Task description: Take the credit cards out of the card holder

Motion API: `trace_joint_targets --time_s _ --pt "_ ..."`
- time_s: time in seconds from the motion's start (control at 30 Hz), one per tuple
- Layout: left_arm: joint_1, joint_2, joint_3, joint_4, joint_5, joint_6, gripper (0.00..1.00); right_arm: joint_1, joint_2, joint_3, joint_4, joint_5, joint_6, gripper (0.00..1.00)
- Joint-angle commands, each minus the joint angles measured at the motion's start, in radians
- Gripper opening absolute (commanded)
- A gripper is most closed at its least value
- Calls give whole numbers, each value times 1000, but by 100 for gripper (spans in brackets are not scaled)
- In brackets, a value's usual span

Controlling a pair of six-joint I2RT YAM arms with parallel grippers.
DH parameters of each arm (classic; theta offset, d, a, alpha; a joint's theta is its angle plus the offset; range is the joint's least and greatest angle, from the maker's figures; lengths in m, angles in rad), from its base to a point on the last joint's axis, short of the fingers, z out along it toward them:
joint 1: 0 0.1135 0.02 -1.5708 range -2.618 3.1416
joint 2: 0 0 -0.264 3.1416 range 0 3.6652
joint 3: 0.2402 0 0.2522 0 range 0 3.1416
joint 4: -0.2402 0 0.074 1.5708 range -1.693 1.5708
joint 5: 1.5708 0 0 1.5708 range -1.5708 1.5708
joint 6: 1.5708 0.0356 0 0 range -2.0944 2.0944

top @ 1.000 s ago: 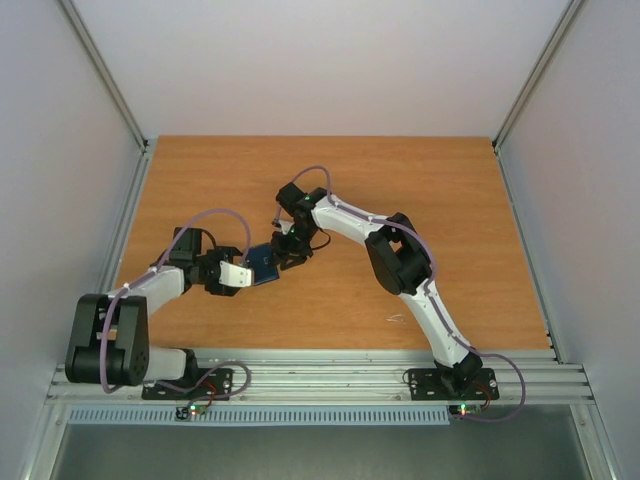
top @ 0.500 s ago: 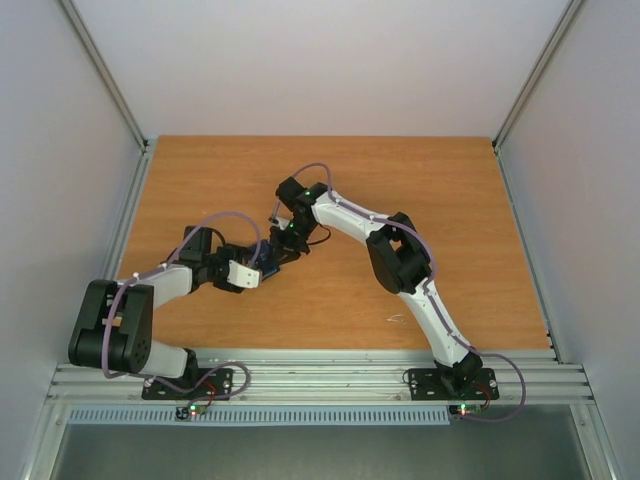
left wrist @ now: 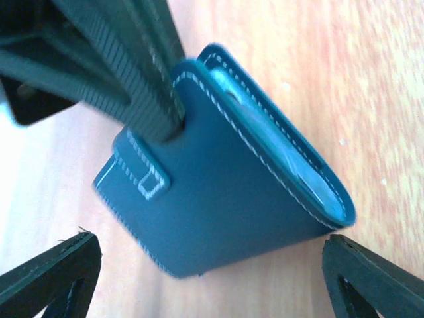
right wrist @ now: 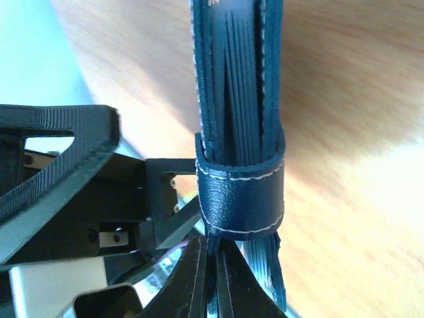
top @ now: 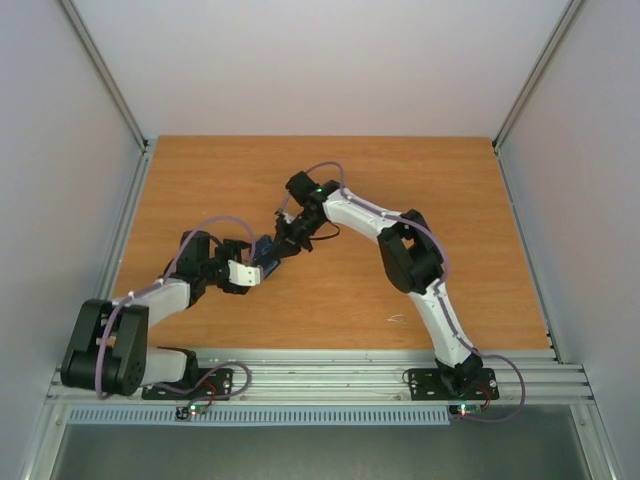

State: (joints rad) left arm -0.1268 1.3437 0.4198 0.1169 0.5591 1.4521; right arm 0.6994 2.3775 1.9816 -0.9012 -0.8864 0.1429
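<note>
judging by the snap tab [right wrist: 240,192] wrapped around it, nothing is out yet: one card holder [left wrist: 225,199] sits closed over the table [top: 450,200], its edge clamped in the right gripper [right wrist: 212,271]. the left gripper [left wrist: 212,271] flanks it, fingers apart. no credit cards lie outside; those inside cannot be counted.

White links [top: 352,212], black joints [top: 405,262], lilac cables [top: 220,217]; jaws apparently ribbed black.

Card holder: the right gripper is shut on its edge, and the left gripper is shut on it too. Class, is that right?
Not quite. The left gripper is open, its jaws wide on either side of the card holder, as the left wrist view shows. The right gripper is shut on its edge.
</note>
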Motion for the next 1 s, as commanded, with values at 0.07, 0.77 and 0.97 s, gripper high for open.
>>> trace_joint_targets --time_s 0.07,0.77,0.97 --pt "-5 -193 -55 243 126 -164 92 -113 -312 -354 616 -193 520 1" --pt "-40 -36 122 675 287 -325 54 -146 -579 -520 838 -191 793 1" --pt "-53 -58 118 727 270 -414 18 -146 -582 -497 761 -183 731 1"
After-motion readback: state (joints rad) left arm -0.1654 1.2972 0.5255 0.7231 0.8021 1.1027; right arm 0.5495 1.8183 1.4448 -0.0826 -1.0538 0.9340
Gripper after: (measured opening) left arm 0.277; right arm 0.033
